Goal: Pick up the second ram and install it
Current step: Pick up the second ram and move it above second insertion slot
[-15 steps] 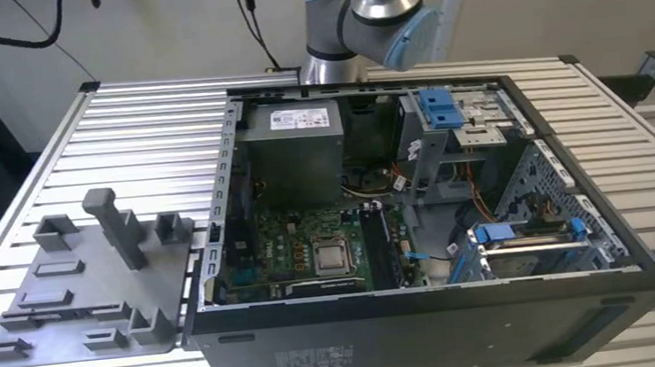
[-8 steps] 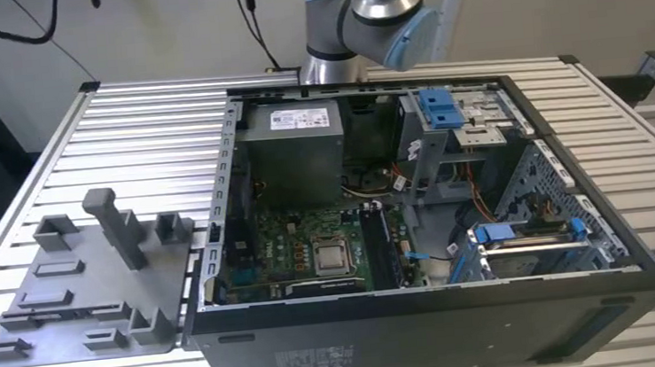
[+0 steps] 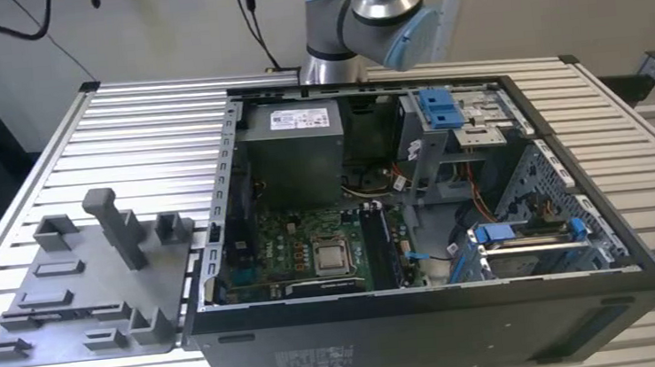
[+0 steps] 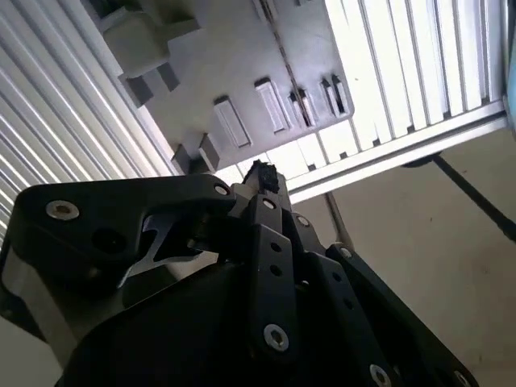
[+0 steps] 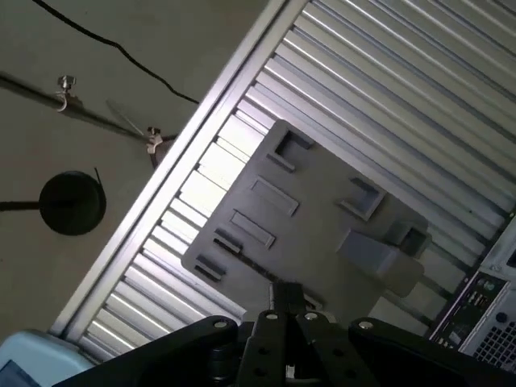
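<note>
1. Your gripper (image 5: 286, 294) has its fingers pressed together. In both wrist views the closed tip (image 4: 262, 173) hangs above the grey fixture plate (image 5: 322, 218), clear of it.
2. The fixture plate (image 3: 88, 293) lies flat on the slatted aluminium table (image 3: 132, 112) with its posts upright. It sits just beside the open computer case (image 3: 436, 334), on the exterior view's left.
3. Inside the case the green motherboard (image 3: 268, 242) lies flat, with the processor (image 3: 331, 256) toward its near edge.
4. The long black memory slots (image 3: 377, 246) run near-to-far just beside the processor, on the exterior view's right.
5. The second ram: a dark strip sits along those slots, but you cannot tell whether it is the stick or only the slot.
6. The arm's grey and blue joint (image 3: 365, 7) stands at the far edge of the table, behind the case.
</note>
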Controlling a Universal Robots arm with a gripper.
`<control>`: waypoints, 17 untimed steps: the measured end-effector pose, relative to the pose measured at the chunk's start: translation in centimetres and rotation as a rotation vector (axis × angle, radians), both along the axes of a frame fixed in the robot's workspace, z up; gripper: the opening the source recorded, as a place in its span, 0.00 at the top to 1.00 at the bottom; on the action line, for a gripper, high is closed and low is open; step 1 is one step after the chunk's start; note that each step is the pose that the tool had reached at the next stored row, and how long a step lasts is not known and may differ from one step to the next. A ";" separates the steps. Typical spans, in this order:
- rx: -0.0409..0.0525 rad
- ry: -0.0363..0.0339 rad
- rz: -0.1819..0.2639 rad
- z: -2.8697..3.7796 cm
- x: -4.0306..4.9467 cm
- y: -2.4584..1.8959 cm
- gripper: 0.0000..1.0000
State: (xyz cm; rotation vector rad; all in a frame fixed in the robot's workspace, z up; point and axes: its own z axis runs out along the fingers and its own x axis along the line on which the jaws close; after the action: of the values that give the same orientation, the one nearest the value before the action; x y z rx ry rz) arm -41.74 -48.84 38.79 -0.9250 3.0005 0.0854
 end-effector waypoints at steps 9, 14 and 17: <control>-0.0019 0.0000 0.144 0.00 0.00 -0.01 0.89; -0.0023 -0.0001 0.235 -0.03 0.00 0.00 0.89; -0.0024 -0.0005 0.289 -0.07 0.00 0.00 0.89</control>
State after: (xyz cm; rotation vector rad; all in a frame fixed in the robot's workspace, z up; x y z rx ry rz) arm -41.74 -48.84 38.72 -1.3512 2.8434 0.0811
